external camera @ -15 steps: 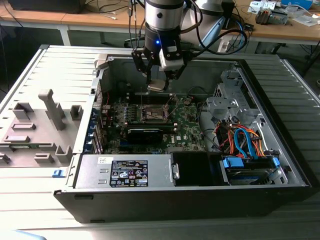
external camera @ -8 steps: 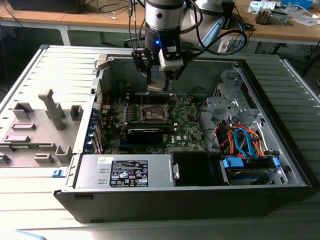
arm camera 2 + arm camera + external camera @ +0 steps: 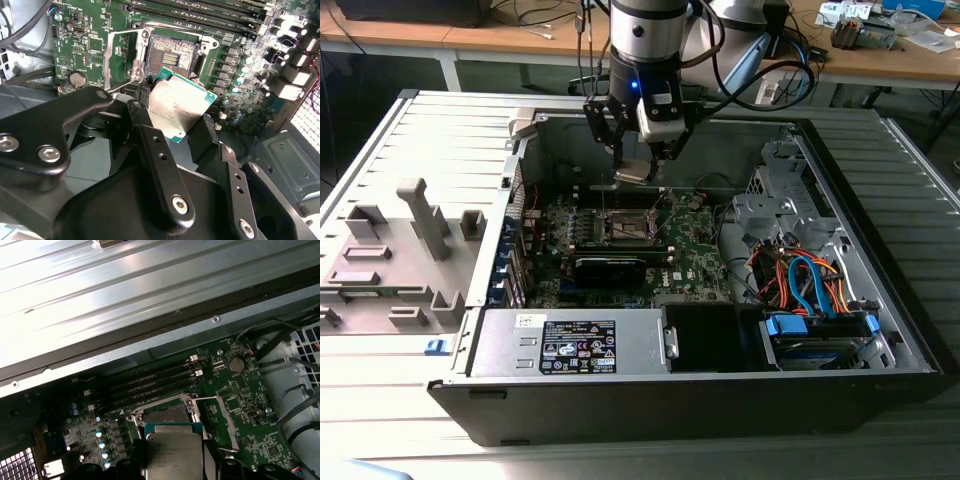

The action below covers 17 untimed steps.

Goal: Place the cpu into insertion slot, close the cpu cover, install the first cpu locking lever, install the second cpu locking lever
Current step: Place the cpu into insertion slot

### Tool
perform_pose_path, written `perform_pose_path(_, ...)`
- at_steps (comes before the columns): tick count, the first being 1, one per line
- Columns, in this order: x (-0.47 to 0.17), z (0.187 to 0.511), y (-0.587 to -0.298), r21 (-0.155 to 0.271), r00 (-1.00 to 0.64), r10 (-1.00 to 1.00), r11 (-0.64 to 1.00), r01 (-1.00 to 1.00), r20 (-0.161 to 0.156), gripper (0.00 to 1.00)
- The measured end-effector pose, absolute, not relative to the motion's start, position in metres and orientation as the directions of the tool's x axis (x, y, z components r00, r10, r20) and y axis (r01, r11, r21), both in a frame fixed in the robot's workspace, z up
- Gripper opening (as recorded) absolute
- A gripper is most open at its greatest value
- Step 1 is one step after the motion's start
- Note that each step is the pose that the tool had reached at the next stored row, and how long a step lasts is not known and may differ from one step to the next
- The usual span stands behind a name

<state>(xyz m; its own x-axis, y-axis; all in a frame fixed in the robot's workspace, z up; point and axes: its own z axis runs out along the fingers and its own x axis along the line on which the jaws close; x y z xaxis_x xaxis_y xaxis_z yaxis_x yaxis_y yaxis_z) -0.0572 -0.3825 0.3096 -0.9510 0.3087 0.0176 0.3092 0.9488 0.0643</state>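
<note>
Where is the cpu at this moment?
In the exterior view the cpu is held in the gripper, raised above the open insertion slot and not yet seated in it.

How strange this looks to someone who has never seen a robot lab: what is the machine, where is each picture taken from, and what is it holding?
This is a single robot arm working over an opened computer case that lies on its side. The exterior view comes from a camera off the arm. Both wrist views come from cameras riding on the arm, looking past its pincer. Inside the case lies the green motherboard. The pincer is shut on the cpu, a small silvery square chip. It holds the chip tilted above the insertion slot, the square socket meant for it. That socket is empty, so the chip is not yet in.
</note>
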Motion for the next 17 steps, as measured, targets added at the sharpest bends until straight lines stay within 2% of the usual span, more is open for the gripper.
perform_pose_path(17, -0.0572, 0.3089, -0.3826, 0.064, -0.943, 0.333, 0.941, 0.333, 0.018, 0.55)
